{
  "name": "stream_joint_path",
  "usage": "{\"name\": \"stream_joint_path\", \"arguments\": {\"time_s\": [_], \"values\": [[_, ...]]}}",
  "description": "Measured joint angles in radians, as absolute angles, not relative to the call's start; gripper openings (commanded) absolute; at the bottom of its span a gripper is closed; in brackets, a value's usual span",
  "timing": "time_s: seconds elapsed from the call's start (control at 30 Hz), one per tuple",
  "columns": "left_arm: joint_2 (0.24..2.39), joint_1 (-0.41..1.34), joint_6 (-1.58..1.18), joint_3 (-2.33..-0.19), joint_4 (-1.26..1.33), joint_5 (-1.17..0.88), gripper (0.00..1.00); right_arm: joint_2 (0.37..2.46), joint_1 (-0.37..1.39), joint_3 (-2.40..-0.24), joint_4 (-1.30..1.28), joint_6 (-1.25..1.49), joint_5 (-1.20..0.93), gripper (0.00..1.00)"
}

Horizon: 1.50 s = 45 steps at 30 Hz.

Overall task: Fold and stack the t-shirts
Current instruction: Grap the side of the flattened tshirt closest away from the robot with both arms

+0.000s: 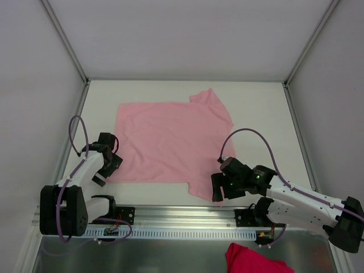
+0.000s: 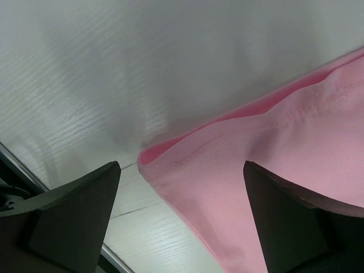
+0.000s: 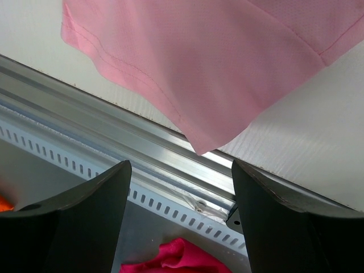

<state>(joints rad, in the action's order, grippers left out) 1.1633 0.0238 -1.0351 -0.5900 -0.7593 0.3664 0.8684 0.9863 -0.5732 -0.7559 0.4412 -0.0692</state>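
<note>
A pale-pink t-shirt (image 1: 170, 142) lies spread flat on the white table, with one sleeve at the far right (image 1: 207, 98) and one at the near right (image 1: 200, 190). My left gripper (image 1: 112, 165) is open, low at the shirt's near-left corner. In the left wrist view that corner (image 2: 227, 187) shows two layers and lies between the open fingers (image 2: 74, 213) of the left gripper (image 2: 182, 227). My right gripper (image 1: 218, 192) is open beside the near-right sleeve. In the right wrist view the sleeve tip (image 3: 199, 114) hangs over the table edge, ahead of the empty right gripper (image 3: 182, 222).
An aluminium rail (image 1: 182, 215) runs along the table's near edge and shows in the right wrist view (image 3: 142, 153). A red cloth (image 1: 250, 259) lies below it, also in the right wrist view (image 3: 176, 259). Grey walls enclose the table on three sides.
</note>
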Motion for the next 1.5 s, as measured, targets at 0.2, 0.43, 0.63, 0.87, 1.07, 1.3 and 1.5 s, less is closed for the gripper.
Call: {"name": "stream_joint_path", "arguments": {"time_s": [0.2,0.43,0.63,0.87,1.07,1.3,1.5], "values": [[1.135,0.024,-1.03,-0.59,-0.763,0.367,0.71,0.897,0.986,-0.573,-0.748,0.44,-0.07,0.76],[1.122,0.024,-1.03,-0.59,-0.772,0.368,0.57,0.926,0.986,-0.573,-0.738,0.44,-0.078,0.76],[1.121,0.022,-1.03,-0.59,-0.783,0.368,0.47,0.926,0.986,-0.573,-0.738,0.439,-0.079,0.76],[1.12,0.018,-1.03,-0.59,-0.803,0.368,0.39,0.926,0.986,-0.573,-0.738,0.436,-0.079,0.76],[1.114,0.018,-1.03,-0.59,-0.821,0.368,0.4,0.933,0.986,-0.575,-0.738,0.432,-0.076,0.76],[1.081,0.018,-1.029,-0.59,-0.842,0.367,0.33,0.993,0.986,-0.587,-0.724,0.432,-0.068,0.75],[1.058,0.018,-1.029,-0.59,-0.853,0.366,0.29,1.082,0.986,-0.587,-0.701,0.434,-0.063,0.73]]}}
